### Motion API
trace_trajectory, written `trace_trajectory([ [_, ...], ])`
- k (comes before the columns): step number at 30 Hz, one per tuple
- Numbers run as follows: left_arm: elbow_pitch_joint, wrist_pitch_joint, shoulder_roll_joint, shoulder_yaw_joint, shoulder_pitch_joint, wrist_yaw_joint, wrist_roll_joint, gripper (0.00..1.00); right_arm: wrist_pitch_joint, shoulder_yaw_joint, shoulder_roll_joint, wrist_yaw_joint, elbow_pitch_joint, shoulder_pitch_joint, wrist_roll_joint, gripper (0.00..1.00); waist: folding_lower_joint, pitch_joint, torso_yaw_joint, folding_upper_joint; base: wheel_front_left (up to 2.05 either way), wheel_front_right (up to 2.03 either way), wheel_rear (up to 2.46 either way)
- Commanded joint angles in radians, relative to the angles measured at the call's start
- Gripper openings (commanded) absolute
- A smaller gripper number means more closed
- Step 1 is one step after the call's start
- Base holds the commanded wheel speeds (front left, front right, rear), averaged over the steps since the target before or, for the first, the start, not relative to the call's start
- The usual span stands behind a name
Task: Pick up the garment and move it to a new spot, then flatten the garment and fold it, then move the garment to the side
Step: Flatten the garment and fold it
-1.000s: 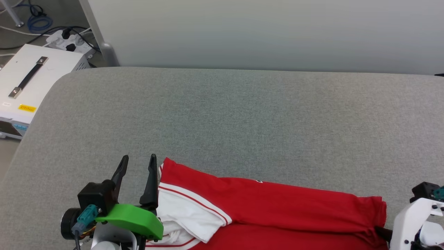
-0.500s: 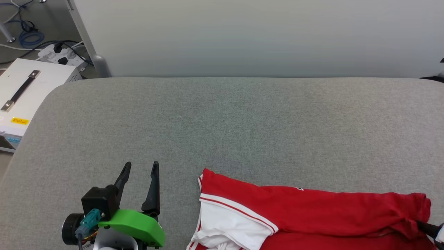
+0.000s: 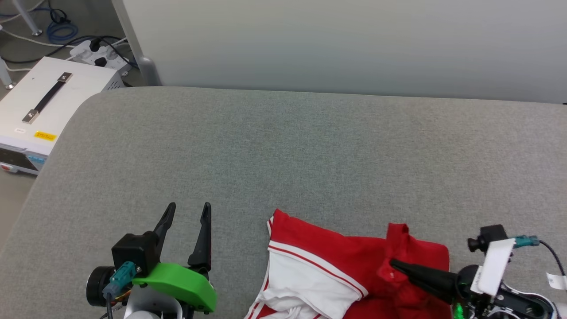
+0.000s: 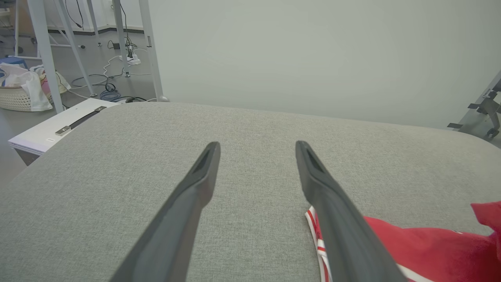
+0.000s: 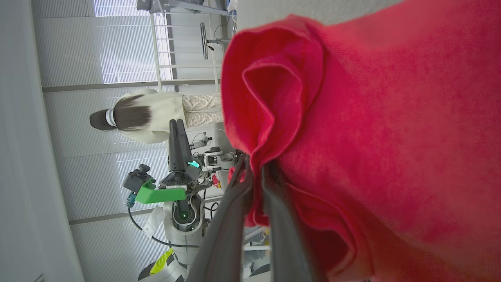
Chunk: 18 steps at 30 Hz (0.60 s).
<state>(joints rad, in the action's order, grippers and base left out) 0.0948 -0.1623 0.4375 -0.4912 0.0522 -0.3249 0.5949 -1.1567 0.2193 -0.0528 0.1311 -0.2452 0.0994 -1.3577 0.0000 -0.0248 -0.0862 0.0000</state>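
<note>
Head view: the garment lies bunched at the near edge of the grey desk, right of centre. Its white sleeve with red stripe trim is turned towards the left pincer. That pincer hovers released, fingers spread, with bare desk between it and the cloth. The right pincer reaches in from the lower right, clenched on a raised fold of red fabric. A white box with a black handle stands on the floor past the desk's left corner.

Left wrist view: the two dark fingers stand wide apart over bare desk, and the garment's striped edge lies just beside the right-hand finger.

Right wrist view: both fingers are pressed together on a ruffled red fold. Beyond it, the left pincer shows with its green part, and a person in a pale top stands behind
</note>
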Motion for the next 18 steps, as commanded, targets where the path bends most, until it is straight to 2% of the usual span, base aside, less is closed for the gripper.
trace_trajectory([
  [1, -0.002, -0.003, -0.005, -0.001, 0.022, 0.006, -0.007, 1.0, 0.031, -0.047, 0.002, 0.0, 0.008, -0.007, -0.022, 0.0, 0.0, -0.018, -0.017, 0.0, 0.0, 0.0, 0.0],
  [8, -0.014, -0.017, -0.023, -0.007, 0.061, 0.016, -0.009, 1.0, 0.218, -0.319, 0.002, 0.0, 0.032, 0.042, -0.159, 0.0, 0.0, -0.07, -0.058, 0.0, 0.0, 0.0, 0.0],
  [9, -0.019, -0.023, -0.031, -0.011, 0.075, 0.022, -0.01, 1.0, 0.257, -0.384, 0.002, 0.0, 0.035, 0.06, -0.175, 0.0, 0.0, -0.088, -0.071, 0.0, 0.0, 0.0, 0.0],
  [12, -0.033, -0.033, -0.044, -0.014, 0.094, 0.031, -0.009, 1.0, 0.313, -0.455, 0.003, 0.0, 0.02, 0.086, -0.18, 0.0, 0.0, -0.113, -0.088, 0.0, 0.0, 0.0, 0.0],
  [16, -0.054, -0.045, -0.055, -0.013, 0.108, 0.039, -0.007, 1.0, 0.359, -0.501, 0.003, 0.0, -0.021, 0.105, -0.141, 0.0, 0.0, -0.131, -0.1, 0.0, 0.0, 0.0, 0.0],
  [17, -0.058, -0.047, -0.057, -0.013, 0.109, 0.04, -0.006, 1.0, 0.37, -0.504, 0.003, 0.0, -0.031, 0.108, -0.124, 0.1, 0.0, -0.133, -0.101, 0.0, 0.0, 0.0, 0.0],
  [18, -0.063, -0.049, -0.058, -0.012, 0.111, 0.041, -0.005, 1.0, 0.381, -0.507, 0.003, 0.0, -0.045, 0.11, -0.109, 0.32, 0.0, -0.135, -0.101, 0.0, 0.0, 0.0, 0.0],
])
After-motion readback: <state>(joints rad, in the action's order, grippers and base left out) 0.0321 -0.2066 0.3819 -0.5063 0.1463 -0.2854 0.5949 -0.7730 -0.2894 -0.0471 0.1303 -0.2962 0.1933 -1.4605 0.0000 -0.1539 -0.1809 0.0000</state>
